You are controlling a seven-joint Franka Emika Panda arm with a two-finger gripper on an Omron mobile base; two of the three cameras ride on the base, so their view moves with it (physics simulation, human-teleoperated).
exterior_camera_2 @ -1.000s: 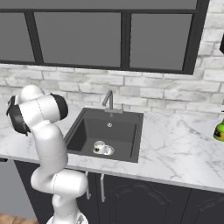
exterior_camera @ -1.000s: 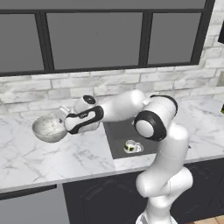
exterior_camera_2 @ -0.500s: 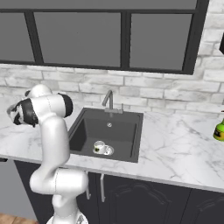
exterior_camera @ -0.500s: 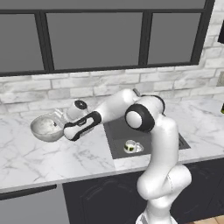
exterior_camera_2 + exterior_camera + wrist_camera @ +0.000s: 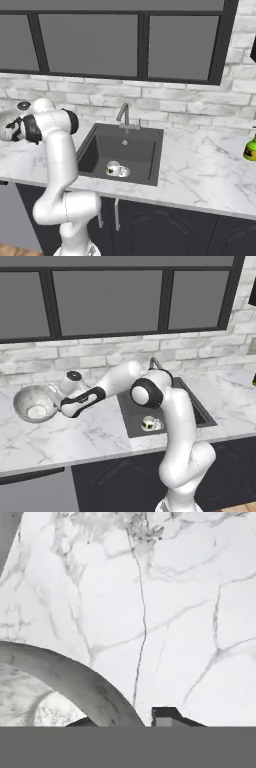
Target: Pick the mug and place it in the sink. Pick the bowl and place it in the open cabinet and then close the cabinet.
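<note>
The speckled grey-white bowl (image 5: 35, 403) is held over the marble counter at the left. My gripper (image 5: 56, 401) is at its right rim, the arm stretched out low to the left. In the hand view the bowl's thick rim (image 5: 75, 682) curves up between the two dark fingertips of my gripper (image 5: 125, 718), which look shut on it. The small white mug (image 5: 148, 422) stands in the dark sink (image 5: 131, 408), near the front of the basin; the right base view also shows the mug (image 5: 113, 168) in the sink (image 5: 137, 150). Dark cabinets are in view beneath the counter.
A slim grey faucet (image 5: 122, 114) rises behind the basin. A green bottle (image 5: 250, 147) stands on the counter at the far right. Dark-framed panels (image 5: 107, 301) run along the brick wall above. Bare marble (image 5: 165, 612) lies beyond the bowl's rim.
The hand has moved further left with the bowl. The mug has not moved.
</note>
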